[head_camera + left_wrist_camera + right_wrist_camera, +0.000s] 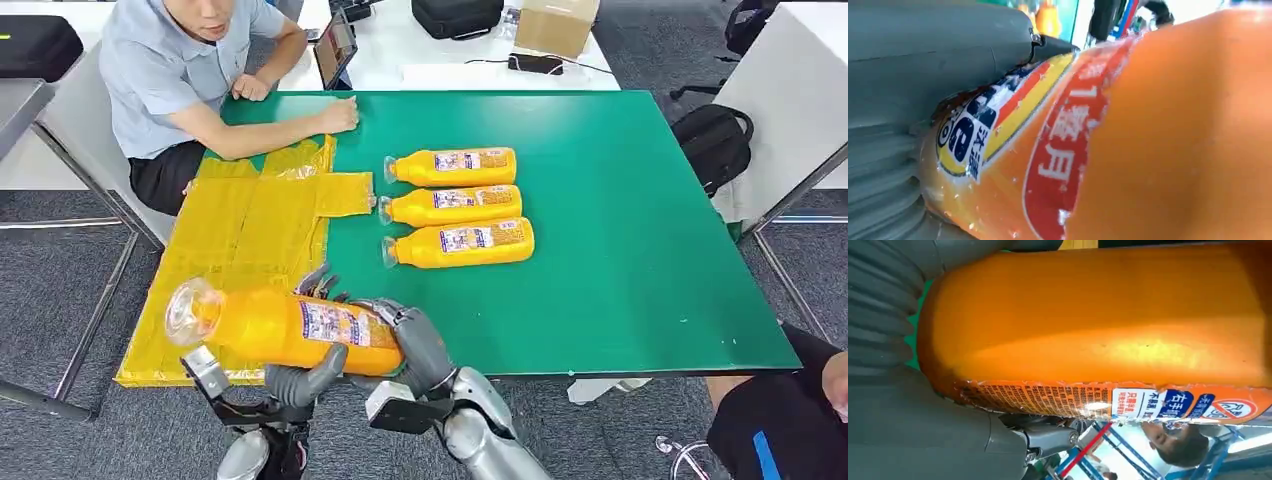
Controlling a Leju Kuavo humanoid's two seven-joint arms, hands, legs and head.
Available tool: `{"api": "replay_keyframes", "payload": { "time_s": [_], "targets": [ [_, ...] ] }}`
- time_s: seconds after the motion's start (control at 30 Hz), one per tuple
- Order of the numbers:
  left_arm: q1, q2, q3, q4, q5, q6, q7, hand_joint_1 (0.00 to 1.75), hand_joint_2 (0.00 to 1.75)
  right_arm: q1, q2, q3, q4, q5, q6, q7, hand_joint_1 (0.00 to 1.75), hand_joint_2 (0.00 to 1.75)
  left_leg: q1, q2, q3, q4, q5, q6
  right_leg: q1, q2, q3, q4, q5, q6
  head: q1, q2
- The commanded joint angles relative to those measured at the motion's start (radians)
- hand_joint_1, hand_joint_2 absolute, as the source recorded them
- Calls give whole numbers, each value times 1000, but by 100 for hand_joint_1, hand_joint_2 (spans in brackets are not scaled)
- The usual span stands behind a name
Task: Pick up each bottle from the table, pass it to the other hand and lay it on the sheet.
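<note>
Both hands gripped one bottle [285, 328] held level above the near edge of the yellow sheet [245, 235], cap end toward the robot's left: the left hand [300, 383] clasped it from beneath, the right hand [405, 335] wrapped around its base. Close wrist views added what the head view could not, the printed label under the left thumb [938, 60] and the bare orange side against the right palm [893, 405]. Four bottles showed in all, three lying side by side on the green counter [640, 250] just beside the sheet, where a seated person [190, 70] rested a hand.
</note>
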Motion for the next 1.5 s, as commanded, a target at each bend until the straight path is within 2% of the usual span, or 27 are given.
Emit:
{"api": "replay_keyframes", "payload": {
  "time_s": [0.03,0.3,0.33,0.4,0.5,0.53,0.7,0.8,0.9,1.37,1.43,1.5],
  "targets": [
    [-48,17,22,-54,39,-6,5,175,175,87,-21,74,64,25,-16,19,0,175,1,-4,5,-2,-1,1,2,-6,7,-3,-2,-3,0,0],
    [-71,26,34,-59,-50,74,45,175,175,107,-25,50,6,19,-37,12,0,175,0,-2,3,-1,-1,1,1,-4,4,-1,-1,-3,0,0],
    [-81,37,39,-54,-85,103,54,175,175,109,-25,46,-4,15,-47,0,0,0,0,-3,4,-1,-1,2,1,-5,5,-1,-2,-3,0,0],
    [-108,72,57,-39,-152,147,76,175,175,111,-31,47,-29,35,-83,-18,0,0,0,-3,3,-1,0,1,1,-5,4,-1,-1,-3,0,0],
    [-124,87,85,-17,-154,131,83,175,175,116,-39,51,-55,45,-84,-9,0,0,1,-3,5,-2,0,1,2,-5,7,-2,-2,-5,0,0],
    [-144,104,105,4,-208,186,124,175,175,121,-40,52,-79,33,-84,-37,0,0,0,-2,3,-2,0,1,1,-3,4,-1,-1,-3,0,0],
    [-233,166,215,98,-143,122,218,175,175,138,-49,42,-184,-6,-70,-54,0,0,0,-1,3,-2,0,1,1,-2,4,-1,-1,-3,0,0],
    [-239,180,234,105,-170,114,237,175,175,138,-51,26,-187,-20,-63,-58,0,0,1,0,4,-2,0,1,1,-2,5,-1,-1,-3,0,0],
    [-245,219,233,107,-314,191,228,175,175,133,-53,0,-168,-21,-73,-61,0,0,1,0,4,-2,0,1,1,-1,5,-2,0,-3,0,0],
    [-246,219,248,104,-317,186,227,175,175,134,-51,-5,-166,-20,-72,-62,0,0,0,-1,1,-1,0,1,1,-2,2,0,0,-2,0,0],
    [-262,254,207,111,-588,368,204,175,175,133,-50,-9,-173,-19,-63,-64,0,0,0,-1,1,-1,0,1,1,-2,2,-1,0,-2,0,0],
    [-307,301,164,173,-896,511,275,175,175,127,-49,-9,-174,-15,-48,-65,0,0,1,-2,2,-1,0,1,1,-3,3,0,-1,-2,0,0]
  ]
}}
